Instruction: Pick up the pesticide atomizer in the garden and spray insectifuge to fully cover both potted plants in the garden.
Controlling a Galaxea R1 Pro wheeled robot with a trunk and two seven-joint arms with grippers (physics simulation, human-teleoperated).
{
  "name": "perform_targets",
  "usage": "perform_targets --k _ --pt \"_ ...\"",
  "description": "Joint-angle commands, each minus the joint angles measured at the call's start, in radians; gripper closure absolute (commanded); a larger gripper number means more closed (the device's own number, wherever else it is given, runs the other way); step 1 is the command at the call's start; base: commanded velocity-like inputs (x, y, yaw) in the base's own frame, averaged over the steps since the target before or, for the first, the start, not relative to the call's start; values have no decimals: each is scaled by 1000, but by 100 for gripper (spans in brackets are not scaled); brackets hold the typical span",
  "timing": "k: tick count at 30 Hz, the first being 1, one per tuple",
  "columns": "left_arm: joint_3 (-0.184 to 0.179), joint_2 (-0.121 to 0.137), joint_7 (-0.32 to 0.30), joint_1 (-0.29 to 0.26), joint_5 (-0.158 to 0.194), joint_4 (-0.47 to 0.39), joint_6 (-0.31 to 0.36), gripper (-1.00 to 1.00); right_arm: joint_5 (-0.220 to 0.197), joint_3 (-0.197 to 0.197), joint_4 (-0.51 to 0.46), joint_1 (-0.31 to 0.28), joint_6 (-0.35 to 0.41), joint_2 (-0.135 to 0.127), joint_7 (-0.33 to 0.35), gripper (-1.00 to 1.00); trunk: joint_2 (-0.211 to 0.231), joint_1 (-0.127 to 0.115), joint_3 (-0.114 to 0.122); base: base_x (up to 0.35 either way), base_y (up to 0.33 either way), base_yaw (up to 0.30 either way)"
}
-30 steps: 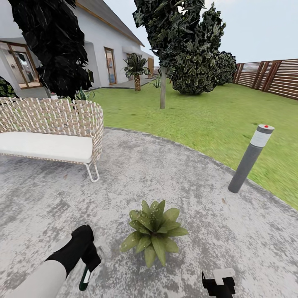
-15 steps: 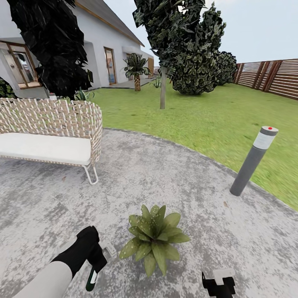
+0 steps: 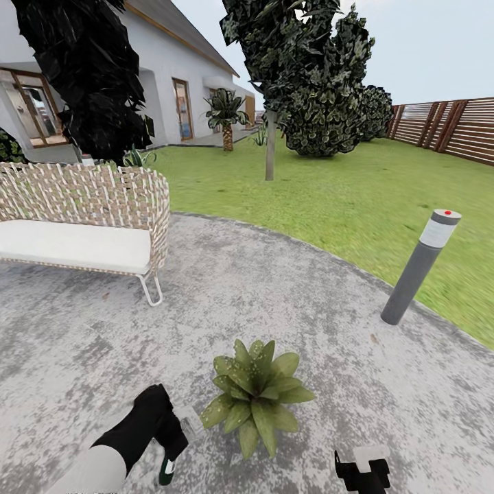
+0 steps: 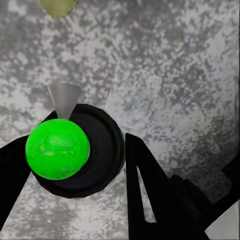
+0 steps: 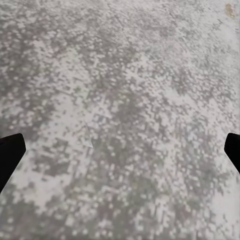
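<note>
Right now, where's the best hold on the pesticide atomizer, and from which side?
Grip the pesticide atomizer by its round dark bottle, fingers on opposite sides, coming from behind, away from the nozzle. The left gripper holds it that way, nozzle free toward the potted plant.

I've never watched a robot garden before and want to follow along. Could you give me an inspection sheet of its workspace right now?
Surface: round grey speckled patio, bordered by green lawn.
Job's things: dark green-black pesticide atomizer held in the left gripper; low green-leaved potted plant beside it on the patio.
Clutter: nothing seen.
Grippers: left shut on the atomizer; right gripper open, holding nothing, over bare patio.
Cables: nothing seen.
Surroundings: woven wicker sofa with white cushion, grey bollard light, brown slatted fence, white house, dark trees.
</note>
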Motion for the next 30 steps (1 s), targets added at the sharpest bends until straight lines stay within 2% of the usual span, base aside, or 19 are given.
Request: perform_targets --k 1,3,6,8,14,28,30 --pt "0 -6 -6 -1 -11 -13 3 100 11 -6 2 -1 -4 0 -4 -100 0 0 -1 0 0 0" --pt "12 -4 -8 -2 -11 -32 5 100 10 -6 1 -1 -4 0 -4 -100 0 0 -1 0 0 0" --pt "100 7 -14 0 -12 -38 -1 100 9 -6 0 -1 -4 0 -4 -100 0 0 -1 0 0 11" --pt "116 25 -14 2 -12 -38 -1 100 9 -6 0 -1 -4 0 -4 -100 0 0 -1 0 0 152" --pt "113 13 -16 -5 -18 -39 17 100 9 -6 0 -1 -4 0 -4 -100 0 0 -1 0 -92 195" --pt "111 6 -22 -16 -24 -43 27 100 10 -6 0 -1 -4 0 -4 -100 0 0 -1 -105 -249 4" --pt "111 8 -22 -38 -26 -44 40 100 9 -6 0 -1 -4 0 -4 -100 0 0 -1 -4 -269 0"
